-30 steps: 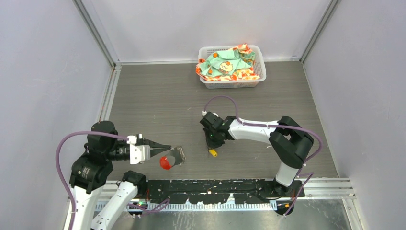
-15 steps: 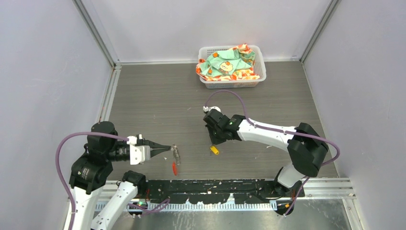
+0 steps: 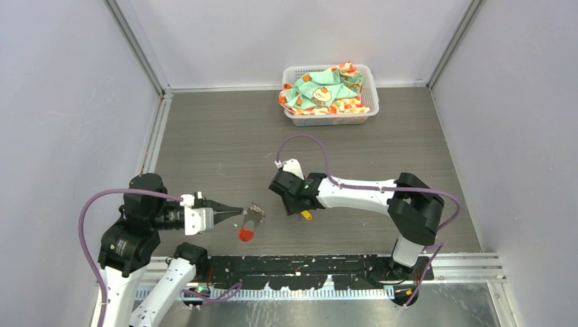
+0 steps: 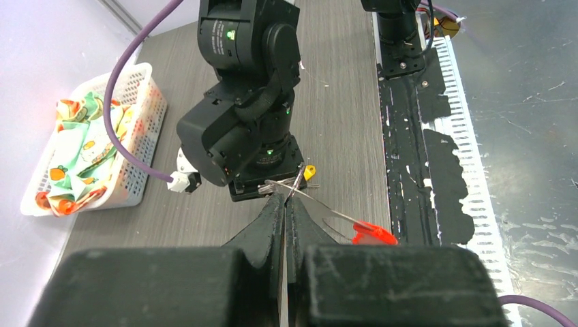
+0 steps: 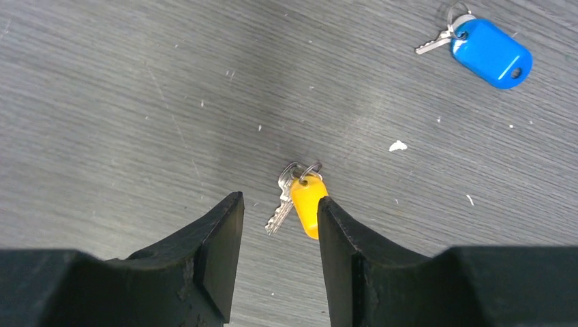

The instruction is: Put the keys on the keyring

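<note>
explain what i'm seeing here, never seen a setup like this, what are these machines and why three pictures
You're seeing two robots, a left arm and a right arm, bolted at the near edge of a table. One picture looks down from above. The other two come from a camera on each wrist, so each shows its own black fingers. The left gripper is shut on the keyring, a thin metal ring with a red tag. The right gripper is open, with the yellow-tagged key on the table showing between its fingers. The blue-tagged key lies further off. At the far end a white basket holds patterned cloth.
</note>
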You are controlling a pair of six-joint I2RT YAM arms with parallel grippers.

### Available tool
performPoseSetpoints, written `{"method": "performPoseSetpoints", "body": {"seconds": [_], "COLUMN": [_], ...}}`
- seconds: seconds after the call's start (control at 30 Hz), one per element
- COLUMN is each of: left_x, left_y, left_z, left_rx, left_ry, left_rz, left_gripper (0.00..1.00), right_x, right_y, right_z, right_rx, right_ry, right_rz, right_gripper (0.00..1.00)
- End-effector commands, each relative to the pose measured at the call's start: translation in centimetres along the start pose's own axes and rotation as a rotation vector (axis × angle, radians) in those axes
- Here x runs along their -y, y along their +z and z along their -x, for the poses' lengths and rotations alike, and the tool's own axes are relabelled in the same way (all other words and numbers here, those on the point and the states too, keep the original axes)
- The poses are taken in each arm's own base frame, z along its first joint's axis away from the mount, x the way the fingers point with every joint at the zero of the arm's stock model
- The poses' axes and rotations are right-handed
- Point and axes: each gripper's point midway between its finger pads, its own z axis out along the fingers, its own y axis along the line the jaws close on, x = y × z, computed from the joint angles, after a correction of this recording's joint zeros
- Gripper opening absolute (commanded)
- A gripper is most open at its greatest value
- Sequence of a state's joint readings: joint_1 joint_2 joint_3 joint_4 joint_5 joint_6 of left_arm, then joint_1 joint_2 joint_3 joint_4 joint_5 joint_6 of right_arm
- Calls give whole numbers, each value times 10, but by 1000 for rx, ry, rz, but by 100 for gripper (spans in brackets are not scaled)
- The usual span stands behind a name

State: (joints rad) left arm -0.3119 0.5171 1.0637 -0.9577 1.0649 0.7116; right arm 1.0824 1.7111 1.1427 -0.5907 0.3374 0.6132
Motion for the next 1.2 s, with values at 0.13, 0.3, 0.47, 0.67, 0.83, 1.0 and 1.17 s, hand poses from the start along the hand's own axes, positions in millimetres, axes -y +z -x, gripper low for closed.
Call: {"method": "performPoseSetpoints", "body": {"seconds": [0.13,0.3,0.47,0.67,0.83,1.0,1.17], "left_x": [0,-1,-1,-1,-2,-3,-2], "left_y": [-3,-4,-4,-5,-5,-5,-5], "left_z": [8,9,10,10,12,12,13], "left_rx": [15,13,13,14,13,13,15], "left_ry": [31,38,43,55,56,61,61], "left_rz": [11,17,19,20,24,25,22], "left_gripper": [0,0,0,0,0,0,0], "right_x": [17,10,11,13,16,19,20], "right_y": [13,21,26,31,34,36,38], "right_z": [19,23,20,11,7,1,-3], "right_rx": [91,87,82,67,49,43,33], "right_ry": [65,58,62,73,87,104,106], "right_rz": [-176,-177,-183,-186,-188,-186,-186], "right_gripper": [45,44,40,37,35,34,31]}}
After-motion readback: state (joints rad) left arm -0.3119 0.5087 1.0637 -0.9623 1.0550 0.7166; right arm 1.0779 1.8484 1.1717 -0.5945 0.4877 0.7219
